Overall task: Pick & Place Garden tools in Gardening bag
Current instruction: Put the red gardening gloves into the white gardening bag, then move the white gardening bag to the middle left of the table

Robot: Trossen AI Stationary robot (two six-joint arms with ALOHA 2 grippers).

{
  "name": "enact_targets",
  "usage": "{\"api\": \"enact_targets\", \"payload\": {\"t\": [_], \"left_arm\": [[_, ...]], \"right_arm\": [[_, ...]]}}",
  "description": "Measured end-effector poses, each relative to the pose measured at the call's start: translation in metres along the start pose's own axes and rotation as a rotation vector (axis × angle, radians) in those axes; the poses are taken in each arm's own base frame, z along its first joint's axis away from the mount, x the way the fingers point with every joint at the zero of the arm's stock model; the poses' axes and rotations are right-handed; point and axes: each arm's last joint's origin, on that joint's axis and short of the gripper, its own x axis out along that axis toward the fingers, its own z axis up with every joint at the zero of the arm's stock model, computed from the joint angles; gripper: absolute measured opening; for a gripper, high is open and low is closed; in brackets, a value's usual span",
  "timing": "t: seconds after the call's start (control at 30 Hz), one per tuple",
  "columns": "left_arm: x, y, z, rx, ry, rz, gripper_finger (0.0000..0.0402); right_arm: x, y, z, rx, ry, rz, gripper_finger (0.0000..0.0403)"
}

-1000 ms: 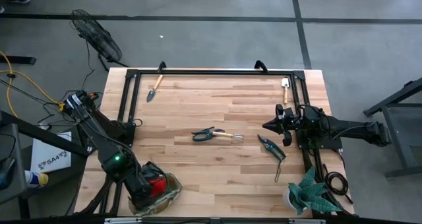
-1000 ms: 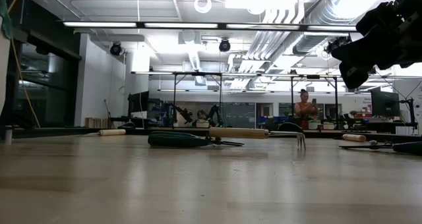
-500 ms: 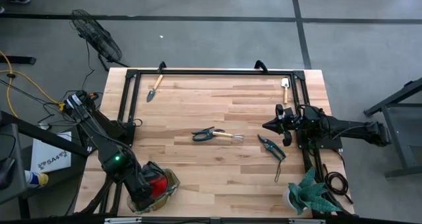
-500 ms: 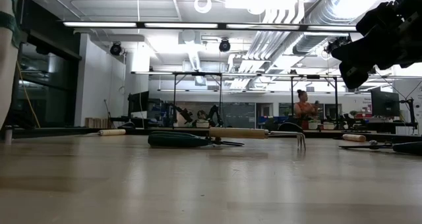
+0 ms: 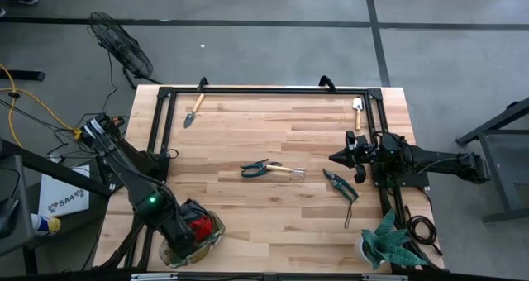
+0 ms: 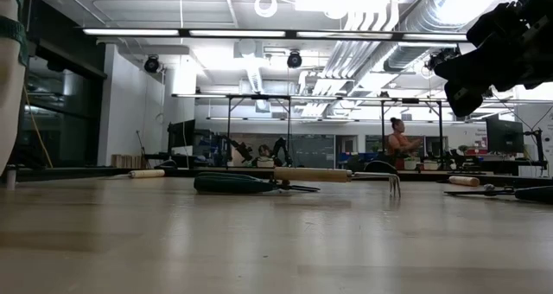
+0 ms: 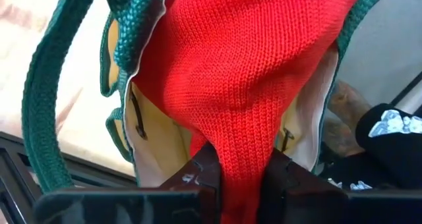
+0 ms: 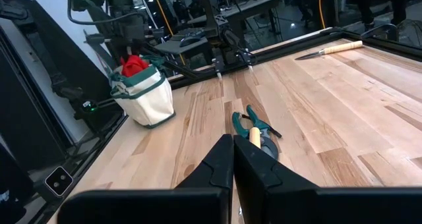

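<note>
The red knitted glove (image 7: 250,72) is the thing in play right now: it's soft, floppy knit, light as anything, and it's hanging down into the mouth of the gardening bag (image 5: 197,235) at the near left corner of the table (image 5: 273,136). The left gripper (image 7: 241,174) sits right over the bag with its fingers narrow and the red fabric pinched between them, though I can't say how firm that pinch is. Stuff like this won't slip so much as snag or drape over the rim, so I'd guess it wants to go deep into the opening. The bag itself is soft fabric with green trim and will probably sag or tip if pushed. The rest will handle differently: the green-handled shears (image 5: 256,169) mid-table, the dark pruners (image 5: 340,184) toward the right, and two wooden-handled trowels, one far left (image 5: 194,109) and one far right (image 5: 358,109). Those are stiff, heavier, with smooth metal ends, so I'd grab them by the handles near the balance point. The right gripper (image 8: 232,161) is closed on nothing, parked above the right side of the table near the pruners. The potted plant (image 5: 387,241) in the near right corner isn't part of this.
</note>
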Motion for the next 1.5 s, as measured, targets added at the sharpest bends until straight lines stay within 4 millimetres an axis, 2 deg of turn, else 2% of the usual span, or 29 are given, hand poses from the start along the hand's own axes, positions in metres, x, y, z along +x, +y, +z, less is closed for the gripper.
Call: {"api": "enact_targets", "payload": {"t": [0.17, 0.5, 0.63, 0.93, 1.13, 1.33, 1.5], "left_arm": [[0.0, 0.0, 0.002, -0.001, -0.001, -0.001, 0.0094], [0.0, 0.0, 0.001, 0.026, 0.011, -0.003, 0.0221], [0.0, 0.0, 0.0, 0.018, 0.046, -0.008, 0.0256], [-0.007, 0.002, 0.002, -0.018, 0.039, -0.026, 0.0264], [-0.021, 0.005, 0.008, -0.024, -0.024, -0.029, 0.0264], [-0.046, 0.005, 0.018, 0.102, -0.134, 0.03, 0.0264], [-0.046, 0.004, 0.032, 0.225, -0.215, 0.078, 0.0264]], "right_arm": [[0.0, 0.0, 0.0, 0.0, 0.0, 0.0, 0.0003], [0.0, 0.0, 0.0, 0.0, 0.0, 0.0, 0.0003], [0.0, 0.0, 0.0, 0.0, 0.0, 0.0, 0.0003], [0.0, 0.0, 0.0, 0.0, 0.0, 0.0, 0.0003], [0.0, 0.0, 0.0, 0.0, 0.0, 0.0, 0.0003], [0.0, 0.0, 0.0, 0.0, 0.0, 0.0, 0.0003], [0.0, 0.0, 0.0, 0.0, 0.0, 0.0, 0.0002]]}}
